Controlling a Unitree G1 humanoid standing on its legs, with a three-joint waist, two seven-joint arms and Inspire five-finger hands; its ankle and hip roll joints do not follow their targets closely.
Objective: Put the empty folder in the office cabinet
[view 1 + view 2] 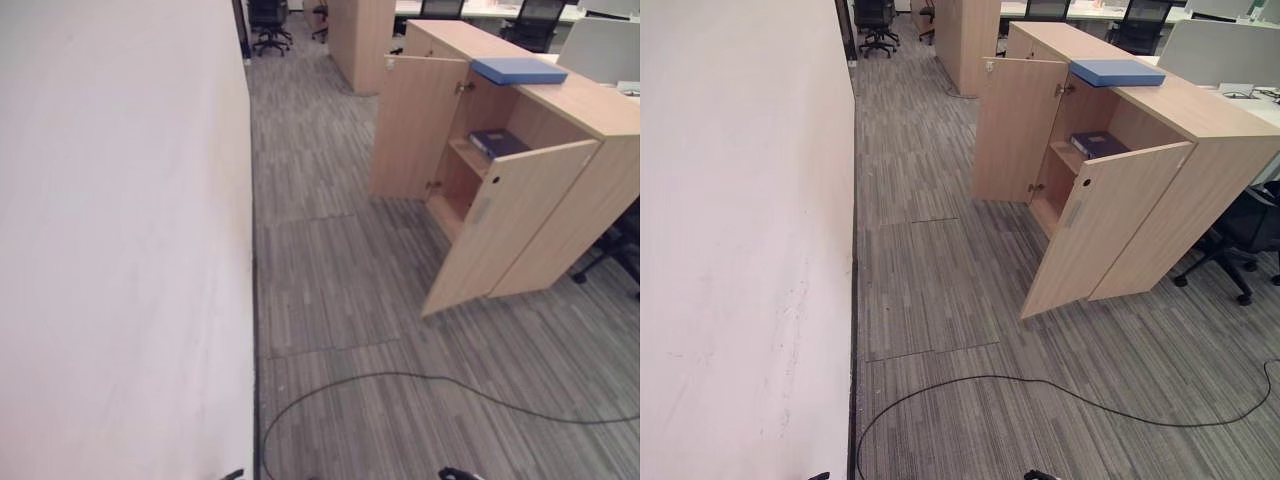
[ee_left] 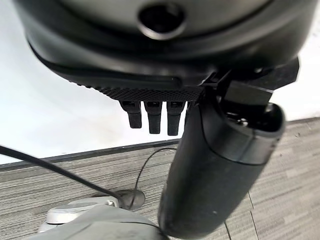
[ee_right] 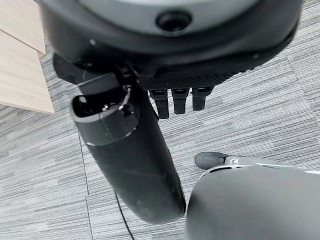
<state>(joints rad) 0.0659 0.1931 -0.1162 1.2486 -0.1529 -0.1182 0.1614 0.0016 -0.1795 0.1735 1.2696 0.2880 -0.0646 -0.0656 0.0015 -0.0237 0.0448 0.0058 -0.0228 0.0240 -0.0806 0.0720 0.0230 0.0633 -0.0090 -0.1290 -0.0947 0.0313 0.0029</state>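
Folder (image 1: 519,70), light blue, lies flat on top of the wooden cabinet (image 1: 590,180) at two o'clock, both doors swung open, a dark blue binder (image 1: 498,143) on its shelf. No writing can be read. Left hand (image 2: 220,165) and right hand (image 3: 127,150) hang over grey carpet (image 1: 340,300), fingers relaxed and empty.

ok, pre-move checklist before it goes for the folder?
1. Cabinet doors open: ok, both swung out.
2. Blue folder located: ok, flat on the cabinet top.
3. Shelf space: ok, a dark folder takes part of the upper shelf.
4. Left hand free: ok, holds nothing.
5. Right hand free: ok, holds nothing.
6. Folder empty: cannot tell.
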